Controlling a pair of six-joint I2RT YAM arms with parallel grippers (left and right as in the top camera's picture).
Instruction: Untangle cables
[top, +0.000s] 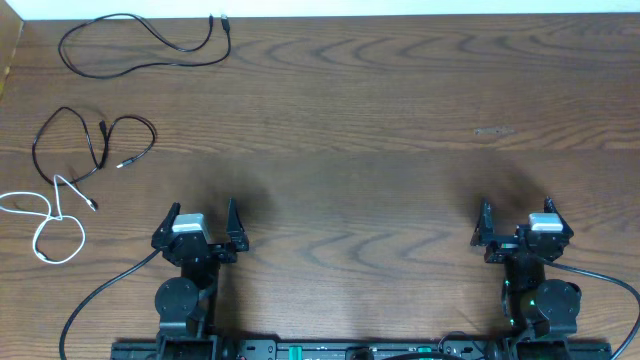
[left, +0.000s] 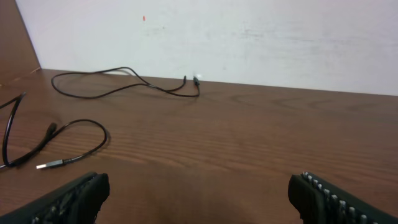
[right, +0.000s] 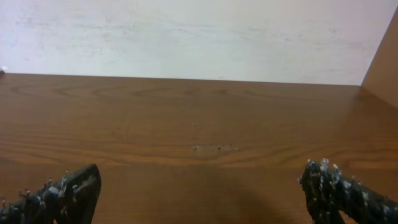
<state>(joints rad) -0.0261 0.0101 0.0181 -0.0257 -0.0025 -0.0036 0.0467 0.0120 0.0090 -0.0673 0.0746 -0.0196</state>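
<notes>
Black cable (top: 185, 50) far; second black cable (top: 100, 150) by white cable (top: 58, 200); left tool (top: 203, 212), right tool (top: 518, 210) released.

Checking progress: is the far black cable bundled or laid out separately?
Laid out separately: the far black cable lies in an open loop near the table's back edge, apart from the other black cable and the white cable.

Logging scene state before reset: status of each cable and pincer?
Far black cable: lying loose, apart from the others.
Near black cable: loose open loops, plugs free.
White cable: loose, one end at the near black cable; overlap unclear.
Left pincer: open, empty.
Right pincer: open, empty.
</notes>
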